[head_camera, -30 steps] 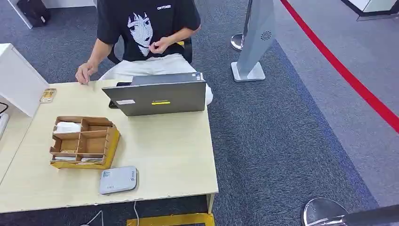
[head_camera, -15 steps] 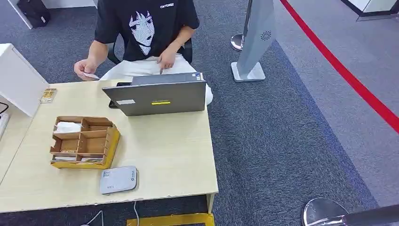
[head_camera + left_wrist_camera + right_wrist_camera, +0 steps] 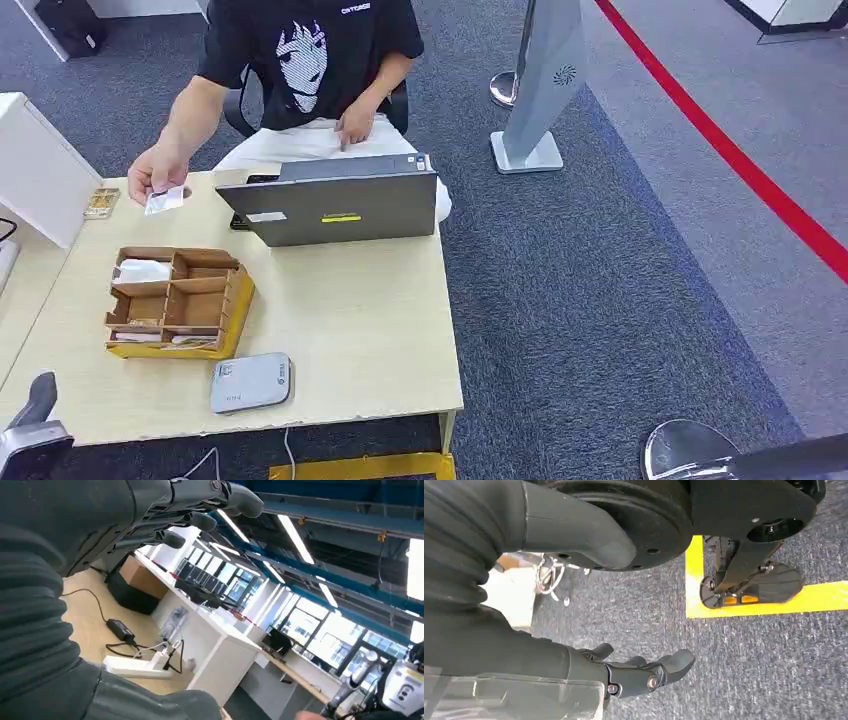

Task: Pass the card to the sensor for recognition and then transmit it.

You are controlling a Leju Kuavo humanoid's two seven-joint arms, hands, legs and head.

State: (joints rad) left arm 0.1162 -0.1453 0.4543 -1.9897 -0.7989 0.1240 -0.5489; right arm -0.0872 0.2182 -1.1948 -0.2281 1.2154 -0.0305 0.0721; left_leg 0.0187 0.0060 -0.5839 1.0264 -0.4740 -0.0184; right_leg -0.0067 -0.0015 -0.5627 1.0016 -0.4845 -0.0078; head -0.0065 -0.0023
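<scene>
A seated person across the table holds a small white card [image 3: 165,199] in one hand above the table's far left corner. The grey-white card sensor [image 3: 250,382] lies flat near the table's front edge. My left hand [image 3: 30,438] shows at the bottom left corner, above the table's height and far from the card. In the left wrist view its fingers [image 3: 202,507] are spread and hold nothing. My right hand [image 3: 644,672] hangs low over the grey carpet, its fingers apart and empty.
A grey laptop [image 3: 335,205] stands open in front of the person. A cardboard organizer [image 3: 176,301] with compartments sits left of centre on the wooden table [image 3: 370,330]. A white box [image 3: 35,165] stands at the far left. A silver stand [image 3: 545,90] rises on the carpet.
The person has picked up a white card and moved it forward over the table's far left corner. My left hand has risen into the bottom left corner of the head view.
</scene>
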